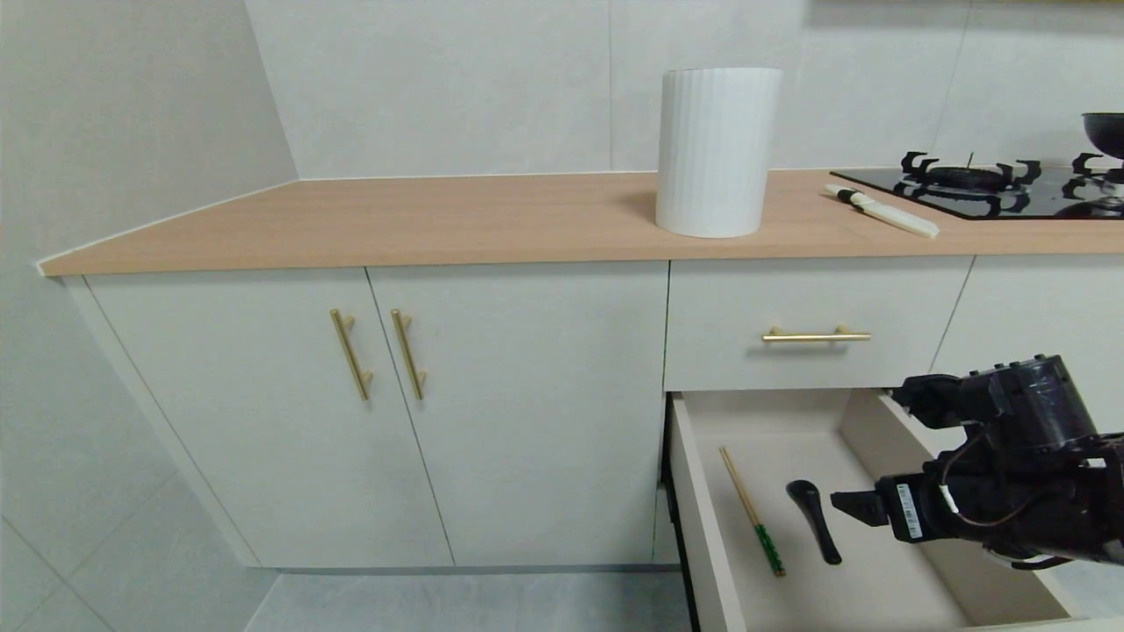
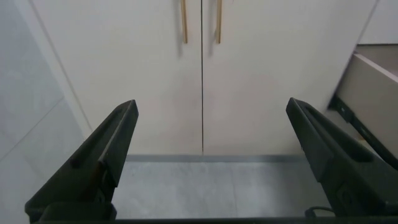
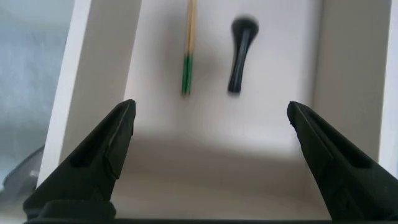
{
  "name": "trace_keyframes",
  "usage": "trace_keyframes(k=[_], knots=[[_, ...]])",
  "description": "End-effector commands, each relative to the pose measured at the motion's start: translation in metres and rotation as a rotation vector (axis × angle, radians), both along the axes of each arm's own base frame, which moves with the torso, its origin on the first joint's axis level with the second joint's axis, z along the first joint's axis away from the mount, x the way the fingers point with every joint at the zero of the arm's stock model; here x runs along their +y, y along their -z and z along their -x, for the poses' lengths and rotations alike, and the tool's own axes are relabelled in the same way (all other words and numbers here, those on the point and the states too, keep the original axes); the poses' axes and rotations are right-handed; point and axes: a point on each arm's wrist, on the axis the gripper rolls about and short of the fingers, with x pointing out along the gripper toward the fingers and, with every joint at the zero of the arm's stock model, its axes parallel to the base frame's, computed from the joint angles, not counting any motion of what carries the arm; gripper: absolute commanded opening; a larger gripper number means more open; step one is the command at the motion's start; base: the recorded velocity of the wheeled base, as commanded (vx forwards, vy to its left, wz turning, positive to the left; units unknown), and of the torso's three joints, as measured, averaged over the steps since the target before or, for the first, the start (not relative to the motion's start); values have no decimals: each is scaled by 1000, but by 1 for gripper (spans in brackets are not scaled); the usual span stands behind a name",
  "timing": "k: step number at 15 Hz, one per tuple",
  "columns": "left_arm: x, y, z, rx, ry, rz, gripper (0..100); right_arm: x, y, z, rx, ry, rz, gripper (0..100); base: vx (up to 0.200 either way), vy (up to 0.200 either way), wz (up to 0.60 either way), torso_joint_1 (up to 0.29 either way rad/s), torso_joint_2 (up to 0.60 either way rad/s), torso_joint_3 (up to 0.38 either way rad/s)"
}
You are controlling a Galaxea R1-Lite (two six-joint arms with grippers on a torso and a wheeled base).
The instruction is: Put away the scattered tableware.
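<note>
Spoon (image 1: 815, 520), chopsticks (image 1: 752, 512) in drawer (image 1: 694, 509); R hand (image 3: 210, 109) wide, empty.

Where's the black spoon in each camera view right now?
Head view: the black spoon lies in the open drawer, right of the chopsticks.
Right wrist view: black spoon on the drawer floor, beside the chopsticks.
Left wrist view: faces the cabinet doors instead.
Shared landmark: the chopsticks.
</note>
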Motion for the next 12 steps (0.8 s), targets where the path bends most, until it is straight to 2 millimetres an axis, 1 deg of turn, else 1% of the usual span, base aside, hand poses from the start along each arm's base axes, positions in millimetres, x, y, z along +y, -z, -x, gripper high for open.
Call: trace_keyframes(k=[1,2,6,8,10,11,12], knots=[[0,0,0,0,-1,1,100,2,-3,4,-4,-13,0,100,-200,0,0,-2,7,12],[0,0,0,0,-1,1,100,2,-2,7,15,-22,7,100,-200,0,0,-2,2,2],[0,0,0,0,1,-1,100,7,0,19,95,-103,33,100,0,0,0,0,0,0],[0,0,0,0,1,1,100,8,-6,36,137,-193,40,100,0,0,0,0,0,0],[0,0,0,0,-1,-1,100,10,-11,58,210,-334,59,100,0,0,0,0,0,0],[0,0,0,0,-1,-1,100,12,-9,66,254,-387,71,100,0,0,0,0,0,0],[0,0,0,0,-1,-1,100,15,-6,70,292,-424,90,100,0,0,0,0,0,0]])
